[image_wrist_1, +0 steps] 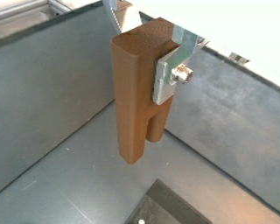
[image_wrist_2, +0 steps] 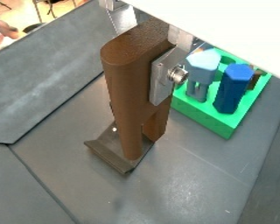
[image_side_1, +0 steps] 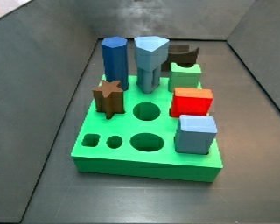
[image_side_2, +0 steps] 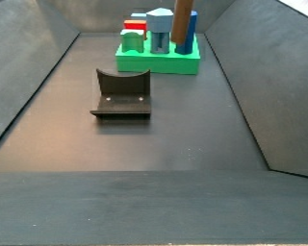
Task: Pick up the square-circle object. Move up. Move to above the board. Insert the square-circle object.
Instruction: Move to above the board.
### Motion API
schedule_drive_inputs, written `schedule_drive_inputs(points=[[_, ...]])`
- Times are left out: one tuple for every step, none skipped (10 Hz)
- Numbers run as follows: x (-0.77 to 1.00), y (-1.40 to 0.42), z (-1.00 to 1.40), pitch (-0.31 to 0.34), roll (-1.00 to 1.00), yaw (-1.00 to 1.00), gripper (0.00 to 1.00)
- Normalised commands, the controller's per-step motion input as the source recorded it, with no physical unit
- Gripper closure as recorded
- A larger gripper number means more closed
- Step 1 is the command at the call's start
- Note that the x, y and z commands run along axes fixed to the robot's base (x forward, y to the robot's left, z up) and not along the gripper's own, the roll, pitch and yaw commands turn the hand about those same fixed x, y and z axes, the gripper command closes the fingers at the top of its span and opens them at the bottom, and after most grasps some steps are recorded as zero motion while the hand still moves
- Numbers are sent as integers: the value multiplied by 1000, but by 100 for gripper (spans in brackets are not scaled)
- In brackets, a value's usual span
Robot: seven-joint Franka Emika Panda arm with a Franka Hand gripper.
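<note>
My tool (image_wrist_1: 166,54) is clenched on the top of the square-circle object (image_wrist_1: 140,96), hanging it upright and clear of the surface (image_wrist_1: 60,149), short of the board (image_wrist_2: 230,112), so it can travel over

A dull grey floor (image_side_2: 169,144) spreads out, hemmed in by sloping grey walls (image_side_2: 266,77) that meet it at sharp seams. Soft light leaves pale sheen on the wall panels (image_side_1: 130,17) at the far end. The fixture (image_side_2: 120,94) stands on the floor. Past one wall's rim, the room beyond is bright and blurred (image_wrist_2: 14,22). The tool (image_wrist_1: 149,74) hangs above the floor, clamped on a block (image_wrist_1: 133,96).
</note>
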Motion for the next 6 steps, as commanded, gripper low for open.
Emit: schedule_drive_inputs(points=[[6, -21, 320, 93, 97, 37, 100], [21, -1000, 18, 713, -92, 271, 100], [28, -1000, -11, 673, -84, 261, 100], [42, -1000, -4, 511, -79, 172, 100], [47, -1000, -5, 372, -88, 101, 100], [50, -1000, -5, 254, -42, 63, 100]])
